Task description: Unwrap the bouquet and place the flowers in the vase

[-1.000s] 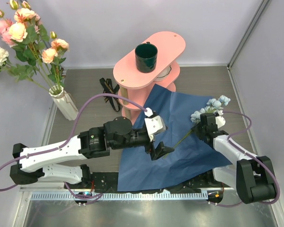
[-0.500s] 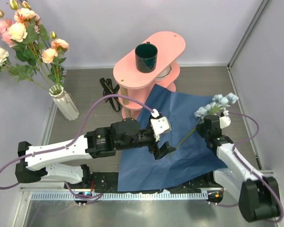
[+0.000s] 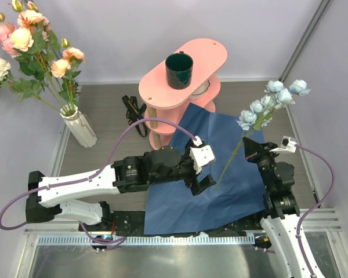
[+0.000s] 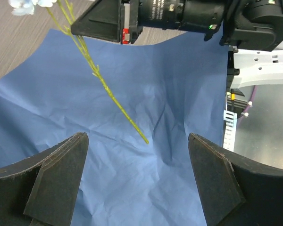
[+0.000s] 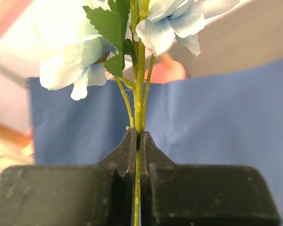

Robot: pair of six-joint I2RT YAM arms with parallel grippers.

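Right gripper (image 5: 137,137) has just clamped right down on the pale-blue sprig (image 3: 247,120) and lifted it. A second ago the sprig lay on the wrapping paper (image 3: 226,202) with the jaws only part way in; now the stem is pinched between both fingers just below the lowest blooms. It's clear of the sheet and tilted, blooms up toward the far right, cut end hanging down to the left over the paper. Right arm has risen, wrist cocked up. Left gripper (image 4: 137,137) is spread wide with nothing in it. Left arm is stretched out to the right, high over the near part of the paper, fingers aimed at the stem's free end, which sits just beyond the gap between them, not touching as far as I can tell. I read this as setting up a handover: the vase (image 3: 81,128) is far left by the wall, well apart from the right arm, and already holds the pink, peach and cream flowers (image 3: 32,43). Paper lies open and flat, with the black ribbon (image 3: 133,109) dropped beyond it next to the pink stand (image 3: 211,52), green mug (image 3: 179,69) on top. So unwrapping looks done, and this sprig is the only flower I see outside the vase
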